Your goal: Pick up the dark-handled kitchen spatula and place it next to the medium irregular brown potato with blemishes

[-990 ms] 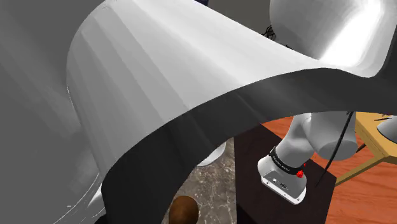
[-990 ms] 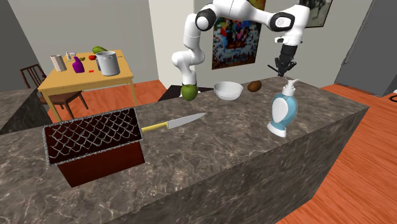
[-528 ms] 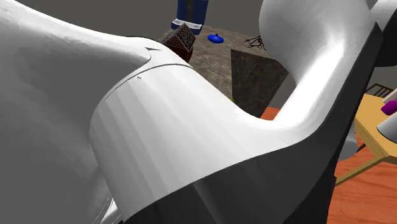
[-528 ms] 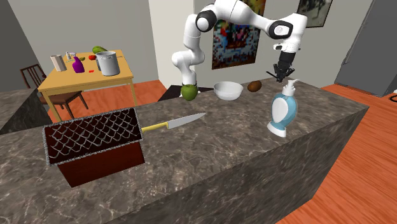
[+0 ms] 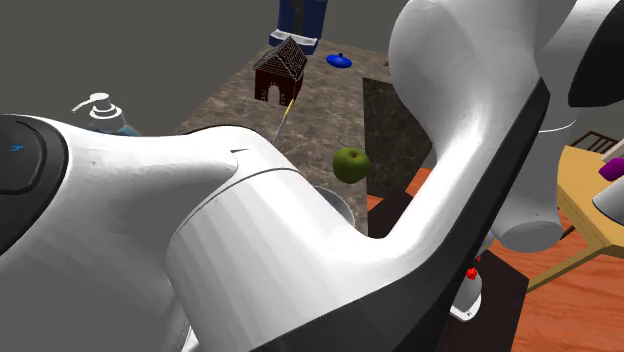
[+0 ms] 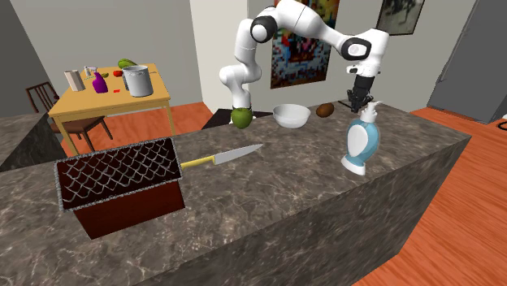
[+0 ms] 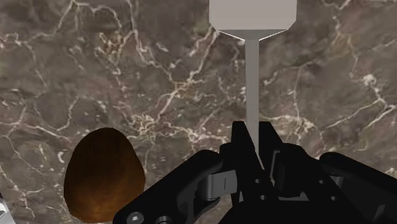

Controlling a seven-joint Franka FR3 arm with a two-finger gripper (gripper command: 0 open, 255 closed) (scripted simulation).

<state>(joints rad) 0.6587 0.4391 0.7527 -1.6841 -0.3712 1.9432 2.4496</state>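
**Claw clamped on the spatula, potato right alongside**

Here's the claw point(image 7: 253, 137), and its two black fingers point(image 7: 243, 139) are pinched tight on the spatula point(image 7: 252, 70). The thin grey shaft runs straight out from between them to a flat grey blade, held over the marbled counter point(image 7: 95, 63). The handle end is buried in the grip. Just off to the side of the claw sits the potato point(image 7: 104, 175), brown and egg-shaped, resting on the stone.

From the second exterior view, the claw point(image 6: 357, 101) points down at the counter point(image 6: 268, 203), close by the pump top of a blue-and-white soap dispenser point(image 6: 361, 142). The potato point(image 6: 325, 110) lies a little to that view's left of it. The arm point(image 6: 305, 16) climbs from behind the counter, arches high and folds down at the wrist.

Further left along the counter: a white bowl point(image 6: 291, 115), a green apple point(image 6: 241, 118), a yellow-handled knife point(image 6: 223, 157) and a dark red model house point(image 6: 118, 195).

In the shoulder view, a dark joint cap carries a small blue mark point(image 5: 15, 148), too small to read.
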